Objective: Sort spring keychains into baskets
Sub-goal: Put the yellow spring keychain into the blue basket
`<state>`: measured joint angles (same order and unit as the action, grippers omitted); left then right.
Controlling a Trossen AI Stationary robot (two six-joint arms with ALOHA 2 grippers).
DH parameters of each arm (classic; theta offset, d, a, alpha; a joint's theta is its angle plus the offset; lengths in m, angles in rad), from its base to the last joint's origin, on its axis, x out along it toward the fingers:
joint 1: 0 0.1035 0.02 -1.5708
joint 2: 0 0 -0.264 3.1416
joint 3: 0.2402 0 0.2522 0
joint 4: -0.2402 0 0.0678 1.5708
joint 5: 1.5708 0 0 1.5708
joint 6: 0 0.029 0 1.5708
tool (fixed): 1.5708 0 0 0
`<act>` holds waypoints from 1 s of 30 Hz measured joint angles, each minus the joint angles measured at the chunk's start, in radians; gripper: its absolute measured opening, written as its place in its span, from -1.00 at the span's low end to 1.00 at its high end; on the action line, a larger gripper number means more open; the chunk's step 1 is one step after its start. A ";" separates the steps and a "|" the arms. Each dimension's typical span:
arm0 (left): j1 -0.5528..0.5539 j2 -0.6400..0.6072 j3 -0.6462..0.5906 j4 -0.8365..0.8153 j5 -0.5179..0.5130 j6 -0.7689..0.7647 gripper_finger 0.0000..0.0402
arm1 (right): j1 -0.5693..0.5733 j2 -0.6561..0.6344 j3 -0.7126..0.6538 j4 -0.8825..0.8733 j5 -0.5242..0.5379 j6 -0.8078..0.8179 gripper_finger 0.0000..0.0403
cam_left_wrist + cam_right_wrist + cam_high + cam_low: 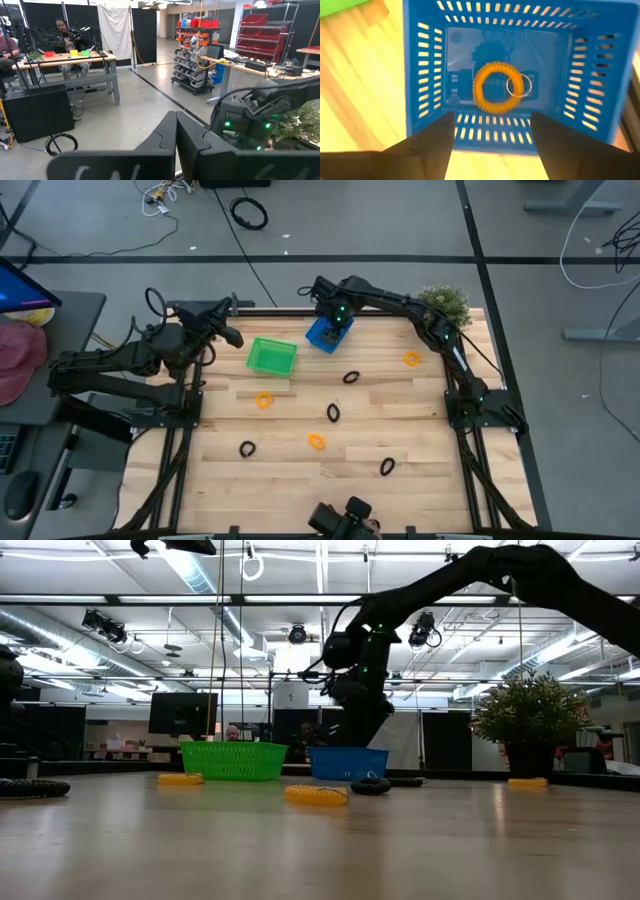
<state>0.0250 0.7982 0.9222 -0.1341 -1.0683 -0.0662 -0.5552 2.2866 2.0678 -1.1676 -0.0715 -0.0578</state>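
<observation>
Directly above the blue basket (pixel 490 75) hangs the right claw (pixel 492 145), fingers spread wide and empty. Inside, 1 orange spring keychain (pixel 497 90) lies flat, a coiled ring with a metal loop. Slotted plastic walls surround it on the wooden worktop (pixel 400 430).

My right arm reaches across the top middle of the high view, bent like an elbow. Its right gripper (pixel 333 323) points down, fingers (pixel 427 145) spread apart. My left gripper (pixel 228 335) waits at the upper left, fingers (pixel 165 140) pressed together.
</observation>
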 joint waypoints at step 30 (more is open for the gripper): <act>0.000 0.000 0.000 -0.014 -0.008 0.002 -0.97 | 0.118 -0.510 0.000 -0.316 0.127 0.303 0.10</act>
<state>0.0250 0.7984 0.9222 -0.1486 -1.0763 -0.0643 -0.4373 1.7765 2.0678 -1.4834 0.0555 0.2454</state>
